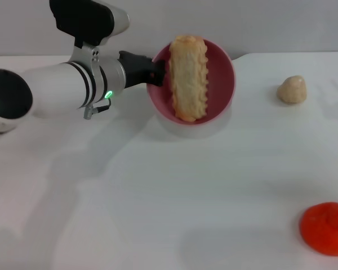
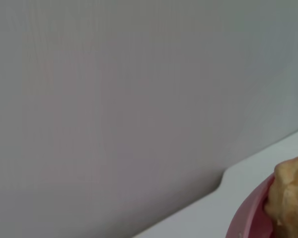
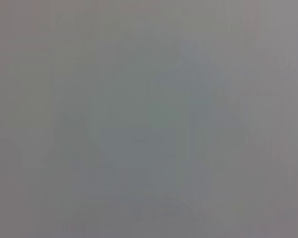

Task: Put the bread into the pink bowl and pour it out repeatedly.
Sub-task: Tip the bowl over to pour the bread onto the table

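Note:
The pink bowl [image 1: 219, 79] is lifted off the table and held about level, its opening facing me. The bread [image 1: 187, 77], a long ridged orange-and-cream loaf, lies inside it and sticks out past the upper rim. My left gripper [image 1: 155, 71] is shut on the bowl's left rim, with the white arm reaching in from the left. In the left wrist view a slice of the pink bowl [image 2: 248, 215] and the end of the bread [image 2: 290, 198] show in the corner. The right gripper does not show in any view.
A small beige rounded lump [image 1: 292, 89] rests on the white table [image 1: 158, 202] at the right. A flat orange-red round thing [image 1: 327, 228] lies at the near right corner. A grey wall stands behind the table's far edge.

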Available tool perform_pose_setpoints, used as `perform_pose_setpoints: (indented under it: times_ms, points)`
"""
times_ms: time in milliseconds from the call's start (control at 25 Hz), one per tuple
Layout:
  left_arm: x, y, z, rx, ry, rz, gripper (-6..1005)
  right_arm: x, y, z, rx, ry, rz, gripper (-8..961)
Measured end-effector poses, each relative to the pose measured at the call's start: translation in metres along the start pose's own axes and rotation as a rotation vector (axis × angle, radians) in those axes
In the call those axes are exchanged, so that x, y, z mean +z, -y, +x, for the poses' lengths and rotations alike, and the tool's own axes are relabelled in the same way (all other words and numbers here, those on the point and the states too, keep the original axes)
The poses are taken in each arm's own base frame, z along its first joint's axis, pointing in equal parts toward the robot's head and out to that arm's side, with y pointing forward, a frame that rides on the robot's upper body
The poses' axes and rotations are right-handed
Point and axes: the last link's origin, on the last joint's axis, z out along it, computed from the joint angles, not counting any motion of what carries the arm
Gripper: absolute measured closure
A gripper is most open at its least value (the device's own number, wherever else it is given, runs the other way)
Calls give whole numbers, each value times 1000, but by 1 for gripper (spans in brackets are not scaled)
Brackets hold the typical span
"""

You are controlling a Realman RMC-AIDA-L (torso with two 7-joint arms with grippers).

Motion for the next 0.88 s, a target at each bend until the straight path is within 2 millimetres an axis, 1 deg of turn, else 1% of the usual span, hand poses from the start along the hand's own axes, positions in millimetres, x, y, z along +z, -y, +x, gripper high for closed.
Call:
perform_pose_setpoints:
  times_ms: [360, 880]
  points:
    - [4, -14, 2, 94, -78, 56, 952, -5, 4, -3, -11, 8, 8, 583]
    - [2, -24, -9, 164, -122, 99, 952, -6, 2, -5, -12, 23, -6, 582]
